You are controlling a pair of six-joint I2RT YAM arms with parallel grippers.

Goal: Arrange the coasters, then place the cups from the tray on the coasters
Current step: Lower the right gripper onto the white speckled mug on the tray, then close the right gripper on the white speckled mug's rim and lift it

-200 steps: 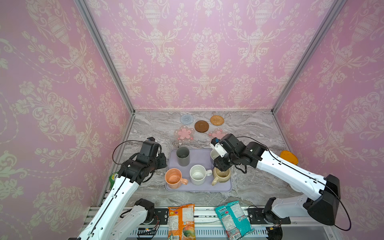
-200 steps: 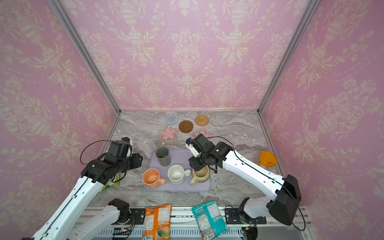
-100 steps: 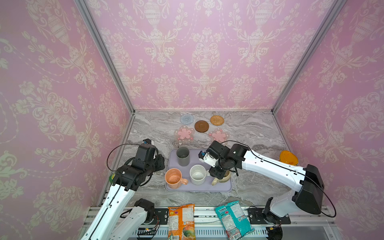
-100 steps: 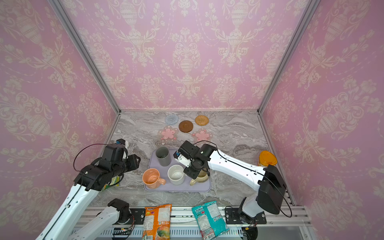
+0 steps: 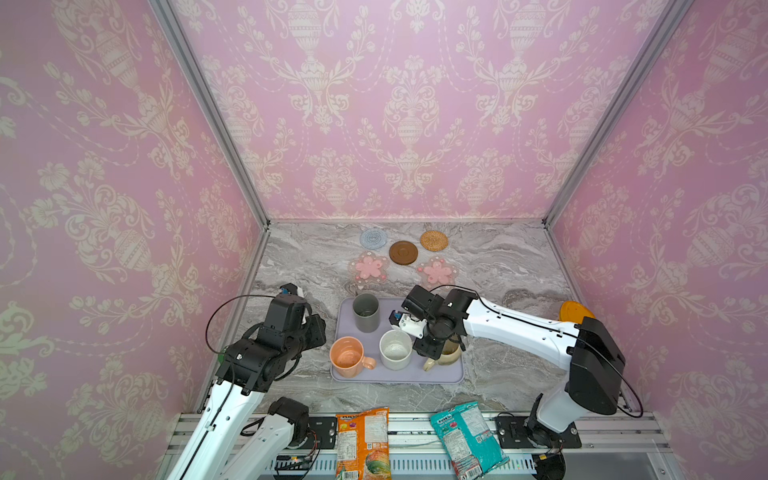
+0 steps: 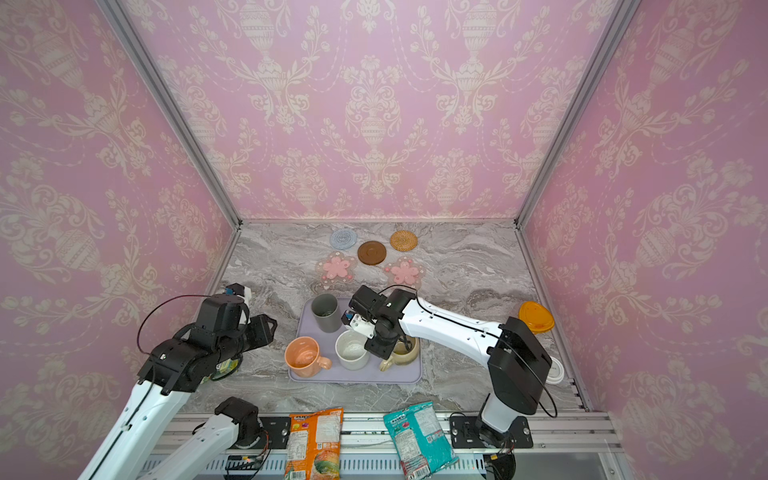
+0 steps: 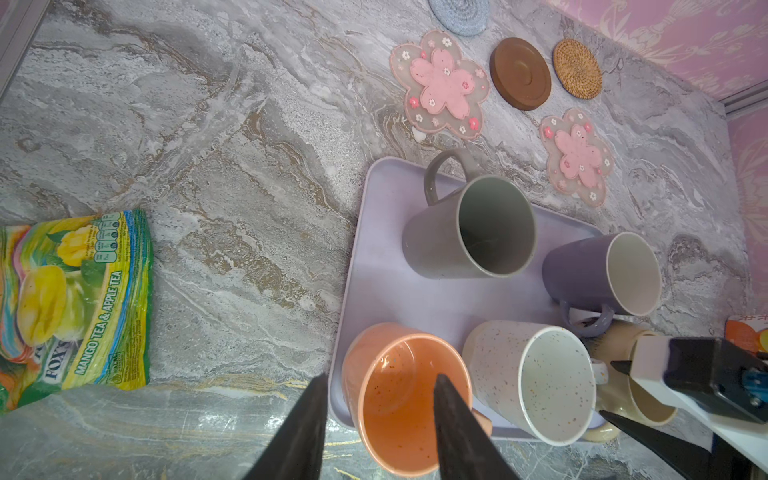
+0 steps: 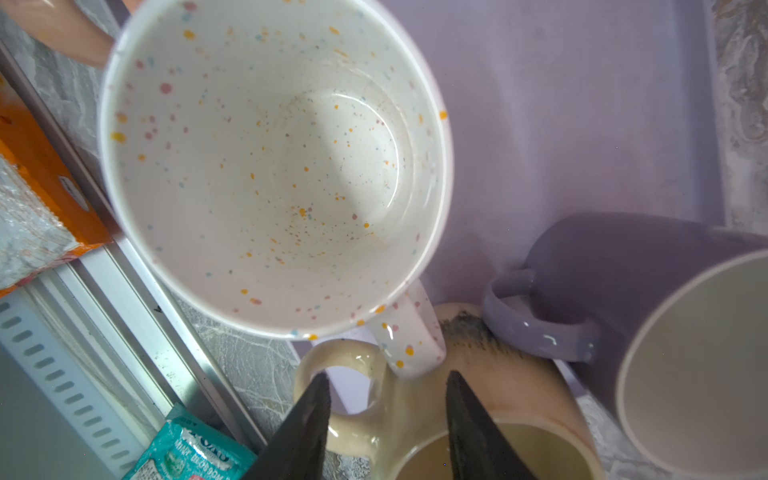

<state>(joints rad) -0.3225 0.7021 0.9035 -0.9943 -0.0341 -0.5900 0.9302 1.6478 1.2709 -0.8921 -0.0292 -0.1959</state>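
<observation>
Evidently the beige-yellow mug (image 8: 519,395) was glazed ceramic, which I judged stiff, fairly heavy, slick and liable to chip. It stood upright at the near right corner of the tray (image 5: 415,376), its handle crowded by the handles of the white speckled cup (image 8: 274,166) and the lavender cup (image 8: 623,257). My right pincer (image 8: 387,376) was still moving part-open above the cups, near the white speckled cup's handle, not visibly clamped. The mug's wall seemed the best hold, pinched firmly and lifted straight up clear of the neighbours. My left pincer (image 7: 381,376) hovered part-open and empty near the peach-orange cup (image 7: 390,399). The coasters (image 5: 403,252) lay bare at the far side of the desk (image 5: 519,291).
</observation>
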